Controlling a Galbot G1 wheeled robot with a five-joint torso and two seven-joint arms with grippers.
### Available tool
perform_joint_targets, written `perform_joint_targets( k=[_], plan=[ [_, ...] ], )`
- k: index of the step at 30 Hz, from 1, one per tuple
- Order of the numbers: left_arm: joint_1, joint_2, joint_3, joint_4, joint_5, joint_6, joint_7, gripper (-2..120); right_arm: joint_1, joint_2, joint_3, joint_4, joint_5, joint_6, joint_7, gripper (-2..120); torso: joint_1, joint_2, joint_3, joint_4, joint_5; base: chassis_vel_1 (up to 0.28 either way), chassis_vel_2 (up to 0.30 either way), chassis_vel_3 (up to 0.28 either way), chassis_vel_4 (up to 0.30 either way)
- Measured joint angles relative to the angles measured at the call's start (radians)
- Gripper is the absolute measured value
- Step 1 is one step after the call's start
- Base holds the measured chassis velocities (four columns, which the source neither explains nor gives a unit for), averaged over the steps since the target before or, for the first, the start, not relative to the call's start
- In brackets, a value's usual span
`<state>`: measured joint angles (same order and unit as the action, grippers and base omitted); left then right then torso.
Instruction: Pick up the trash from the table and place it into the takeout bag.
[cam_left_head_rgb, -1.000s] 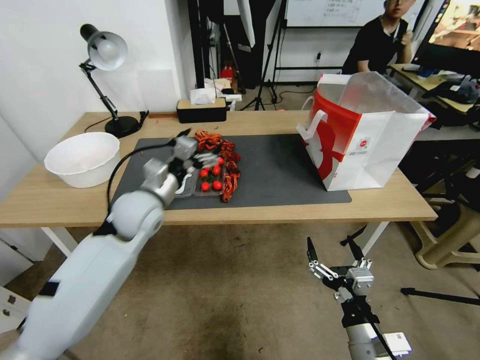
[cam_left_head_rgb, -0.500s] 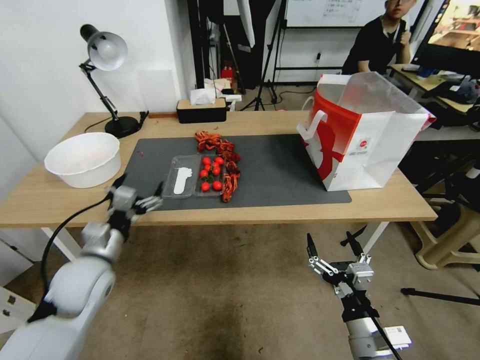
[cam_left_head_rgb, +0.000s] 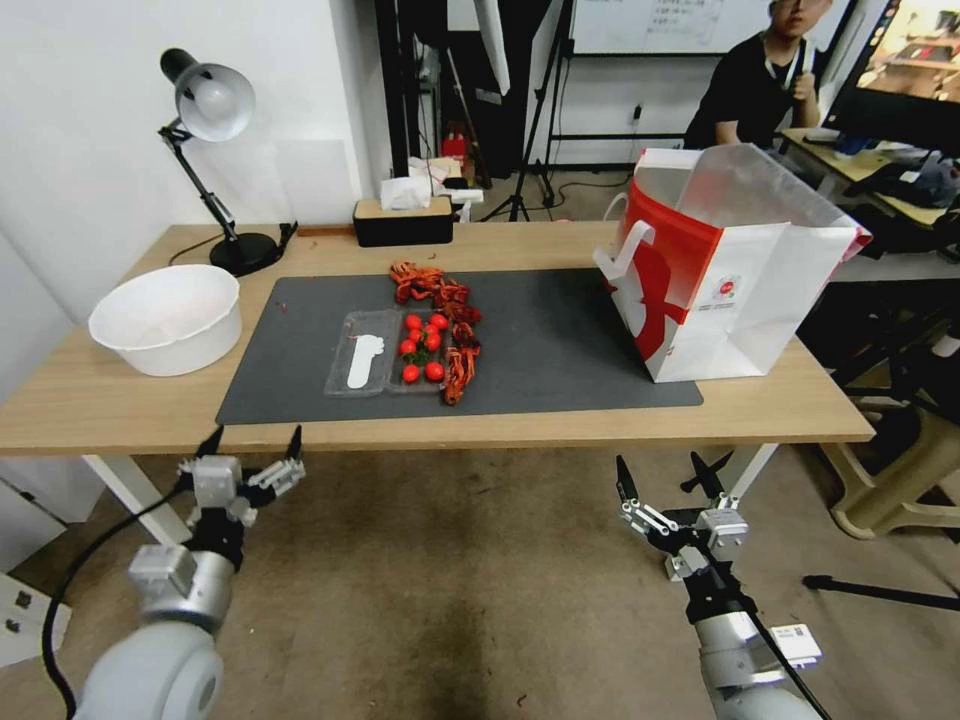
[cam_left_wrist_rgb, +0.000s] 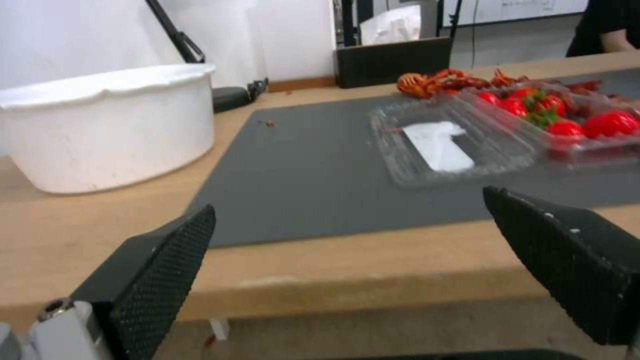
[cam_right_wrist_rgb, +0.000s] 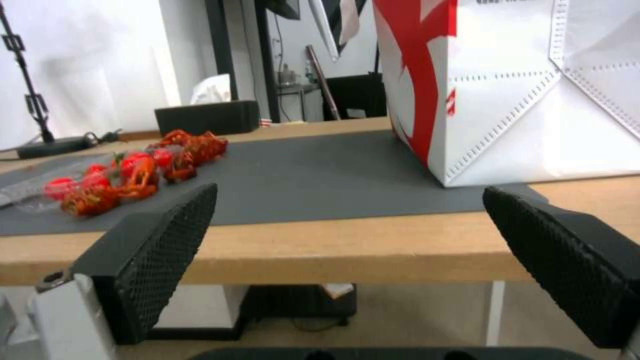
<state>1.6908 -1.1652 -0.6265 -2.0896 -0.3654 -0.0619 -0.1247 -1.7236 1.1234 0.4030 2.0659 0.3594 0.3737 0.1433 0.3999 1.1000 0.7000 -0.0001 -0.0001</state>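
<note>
On the dark grey mat (cam_left_head_rgb: 560, 340) of the table (cam_left_head_rgb: 120, 400) lies an open clear plastic tray (cam_left_head_rgb: 360, 365) (cam_left_wrist_rgb: 447, 150) with red cherry tomatoes (cam_left_head_rgb: 422, 345) (cam_left_wrist_rgb: 553, 110) in one half. Red crayfish shells (cam_left_head_rgb: 440, 290) (cam_right_wrist_rgb: 193, 147) curve around its far and right sides. The red-and-white takeout bag (cam_left_head_rgb: 740, 290) (cam_right_wrist_rgb: 520, 100) stands open at the mat's right end. My left gripper (cam_left_head_rgb: 253, 440) (cam_left_wrist_rgb: 350, 205) hangs open and empty just below the table's front edge, left of the tray. Lower on the right, my right gripper (cam_left_head_rgb: 660, 468) (cam_right_wrist_rgb: 350, 195) is open and empty in front of the table.
A large white bowl (cam_left_head_rgb: 165, 320) (cam_left_wrist_rgb: 107, 130) sits at the table's left end. A desk lamp (cam_left_head_rgb: 205, 110) and a black tissue box (cam_left_head_rgb: 403, 220) stand along the far edge. Bare mat lies between the tray and the bag.
My left arm has pulled back from over the tray, down and toward me, to below the table's front edge, with nothing in its gripper. The right gripper has barely moved.
</note>
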Motion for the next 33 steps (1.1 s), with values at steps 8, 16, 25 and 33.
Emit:
perform_joint_targets(
  k=[8,16,25,33],
  plan=[
    [0.017,-0.031,0.005,0.005,0.024,-0.040,0.021,100,0.032,-0.009,0.008,-0.011,0.023,0.014,-0.064,100,0.000,0.000,0.000,0.0001,0.0002,0.000,0.000,0.000,0.000],
    [0.019,-0.044,0.029,0.016,0.035,-0.053,0.033,100,0.044,-0.011,0.003,-0.013,0.020,-0.005,-0.068,100,0.000,0.000,0.000,0.0001,0.0002,0.000,0.000,0.000,0.000],
    [0.013,-0.044,0.040,0.022,0.034,-0.057,0.029,100,0.042,-0.009,0.002,-0.014,0.015,-0.019,-0.065,100,0.000,0.000,0.000,0.0000,0.0001,0.000,0.000,0.000,0.000],
    [0.012,-0.044,0.040,0.023,0.033,-0.057,0.028,100,0.042,-0.009,0.002,-0.014,0.014,-0.019,-0.064,100,0.000,0.000,0.000,0.0001,0.0001,0.000,0.000,0.000,0.000]
  ],
)
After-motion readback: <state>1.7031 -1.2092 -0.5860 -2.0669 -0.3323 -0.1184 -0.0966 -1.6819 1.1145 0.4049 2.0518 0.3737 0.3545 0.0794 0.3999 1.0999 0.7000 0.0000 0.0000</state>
